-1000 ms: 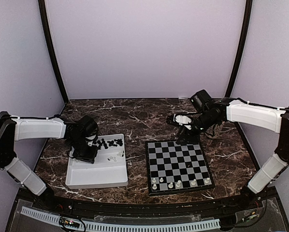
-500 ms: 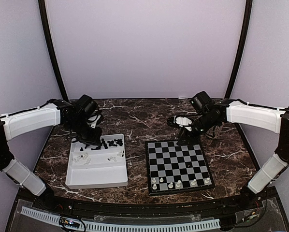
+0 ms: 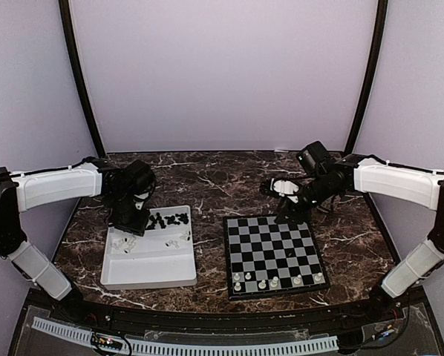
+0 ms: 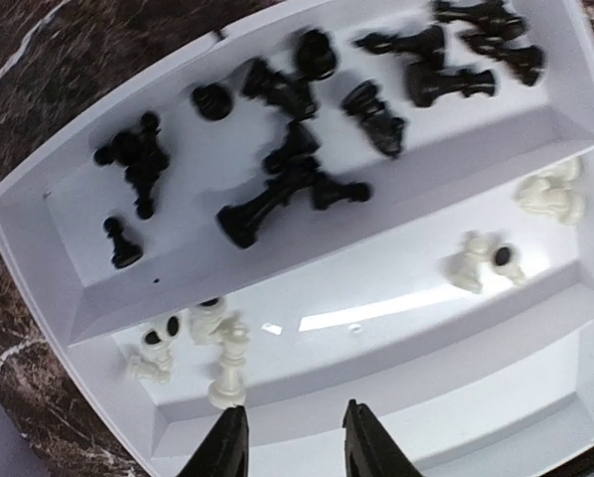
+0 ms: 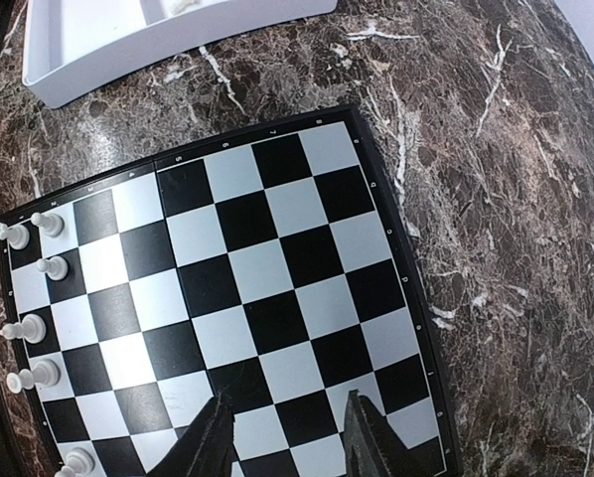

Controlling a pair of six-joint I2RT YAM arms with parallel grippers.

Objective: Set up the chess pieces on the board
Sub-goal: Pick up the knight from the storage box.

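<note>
Left wrist view: left gripper point(image 4: 293, 419), jaws newly parted, empty, over tray point(image 4: 39, 229); white chess pieces point(image 4: 222, 353) just ahead, black chess pieces point(image 4: 297, 184) beyond. Right gripper point(image 5: 287, 402) parted, empty, above board point(image 5: 277, 268). Next pick pending.

The left arm point(image 3: 55, 187) and right arm point(image 3: 396, 180) have smooth white shells on their long links, black joints and thin black cables along the top. The left gripper point(image 4: 287, 442) and right gripper point(image 5: 287, 437) have dark, tapered jaws.
</note>
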